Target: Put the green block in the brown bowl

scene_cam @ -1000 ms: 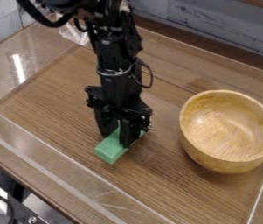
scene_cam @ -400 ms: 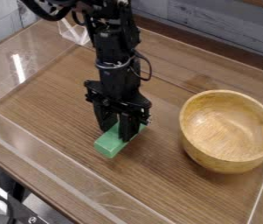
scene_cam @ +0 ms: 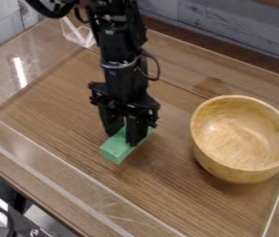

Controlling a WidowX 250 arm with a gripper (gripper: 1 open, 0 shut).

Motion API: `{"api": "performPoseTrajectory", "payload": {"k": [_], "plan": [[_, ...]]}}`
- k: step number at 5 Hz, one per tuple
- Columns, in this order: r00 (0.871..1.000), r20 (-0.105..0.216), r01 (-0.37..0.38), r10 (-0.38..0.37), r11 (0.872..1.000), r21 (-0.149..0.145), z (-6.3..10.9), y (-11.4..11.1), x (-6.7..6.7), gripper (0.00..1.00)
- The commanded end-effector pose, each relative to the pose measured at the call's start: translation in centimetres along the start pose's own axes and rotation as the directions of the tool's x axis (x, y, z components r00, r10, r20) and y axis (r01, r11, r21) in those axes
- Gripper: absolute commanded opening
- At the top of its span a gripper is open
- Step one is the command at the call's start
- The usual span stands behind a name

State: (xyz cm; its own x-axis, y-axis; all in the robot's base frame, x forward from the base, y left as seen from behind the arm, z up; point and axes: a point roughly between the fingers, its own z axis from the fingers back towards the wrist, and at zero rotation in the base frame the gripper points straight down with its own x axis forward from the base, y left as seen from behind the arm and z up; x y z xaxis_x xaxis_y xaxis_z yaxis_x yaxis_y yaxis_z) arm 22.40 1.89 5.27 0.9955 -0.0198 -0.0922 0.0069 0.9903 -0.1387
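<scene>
Since the earlier frame, little has moved: the arm and the block sit slightly higher in the view. At left, a glossy, clear strip runs along the wooden table, whose brown surface shows fine grain. Mid-table, the block, matte green and bar-shaped, lies directly below the gripper, its upper end between the dark fingertips, which are clamped on it; its lower end sticks out toward the table's near edge. The arm, black and jointed, reaches down from the top. To the right, apart from the block, stands the round, tan bowl, smooth and thick-rimmed.
</scene>
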Motion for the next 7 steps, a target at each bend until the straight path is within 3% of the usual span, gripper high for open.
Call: {"api": "performPoseTrajectory", "payload": {"k": [1,3,5,7], "plan": [[0.997,0.083,-0.005,0.005,1.0,0.01,2.3,0.3,1.1,0.0],[0.996,0.089,-0.013,0.013,1.0,0.001,3.9,-0.3,1.3,0.0],[0.991,0.13,-0.01,0.01,1.0,0.0,11.5,-5.6,1.3,0.0],[0.98,0.137,0.141,-0.143,0.99,0.027,11.0,-14.2,1.7,0.0]]}}
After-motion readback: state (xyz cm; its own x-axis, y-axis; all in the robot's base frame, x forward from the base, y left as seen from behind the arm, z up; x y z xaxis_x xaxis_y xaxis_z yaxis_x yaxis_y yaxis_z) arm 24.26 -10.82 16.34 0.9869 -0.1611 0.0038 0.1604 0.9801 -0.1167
